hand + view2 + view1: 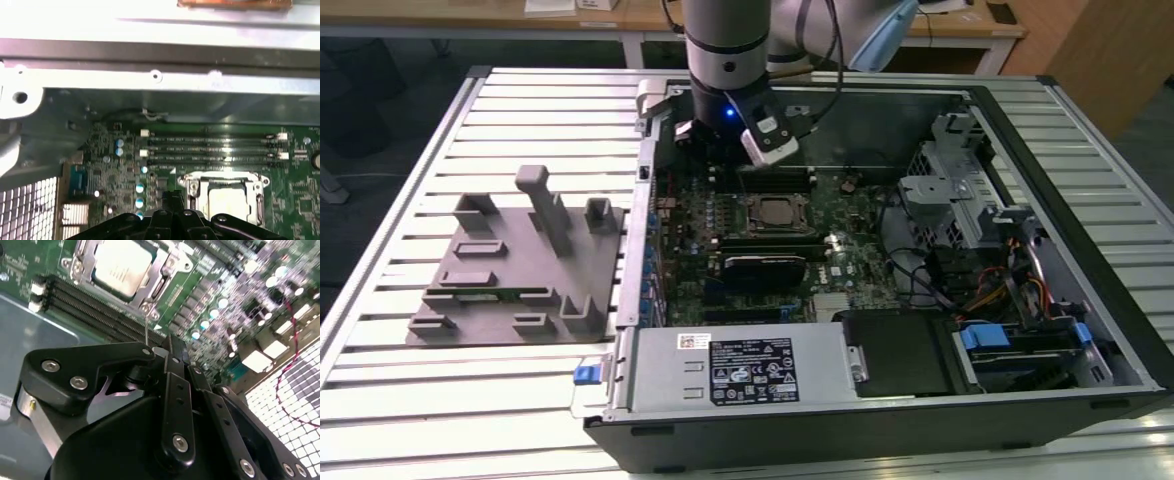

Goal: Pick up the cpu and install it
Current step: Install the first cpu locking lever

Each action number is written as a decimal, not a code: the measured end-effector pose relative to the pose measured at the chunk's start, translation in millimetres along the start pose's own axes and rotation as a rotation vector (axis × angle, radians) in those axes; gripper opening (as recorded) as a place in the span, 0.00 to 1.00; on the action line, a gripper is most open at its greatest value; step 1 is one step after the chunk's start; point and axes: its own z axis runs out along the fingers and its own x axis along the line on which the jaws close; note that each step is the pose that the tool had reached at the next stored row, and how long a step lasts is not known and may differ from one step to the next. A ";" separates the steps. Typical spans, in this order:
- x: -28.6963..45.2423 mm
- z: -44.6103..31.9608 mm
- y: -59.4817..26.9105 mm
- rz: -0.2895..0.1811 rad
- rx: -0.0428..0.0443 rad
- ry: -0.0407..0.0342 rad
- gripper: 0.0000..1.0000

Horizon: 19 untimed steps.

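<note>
cpu [121, 265] lies in its socket [162, 277] on the motherboard [225, 295], silver lid up. Gripper [172, 347] hangs above the board beside the socket, clear of the cpu, jaws closed together and holding nothing.

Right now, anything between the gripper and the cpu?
Nothing visible. The pale silver square cpu lies inside its metal socket frame on the green motherboard, top uncovered. The black gripper hangs near the dark memory slots beside it, with bare air between.

The arm [726, 40] hangs vertically over the far edge of the computer case [881, 435], toward the exterior view's left, wrist straight, gripper [170, 345] pointing down, its fingertips pressed together and empty.
</note>
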 end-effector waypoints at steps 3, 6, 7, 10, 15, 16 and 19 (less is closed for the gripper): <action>0.6 0.0 -0.1 0.001 -0.0296 -0.0001 0.11; 0.9 0.0 -0.1 0.003 -0.0624 0.0000 0.11; 0.9 -0.1 -0.1 0.003 -0.0684 0.0000 0.11; 0.9 -0.1 -0.1 0.004 -0.0942 0.0003 0.11; 0.9 -0.1 -0.1 0.004 -0.0951 0.0004 0.11; 0.3 0.0 -0.2 0.004 -0.0952 0.0004 0.11; -5.2 0.2 -0.1 0.004 -0.0951 0.0003 0.11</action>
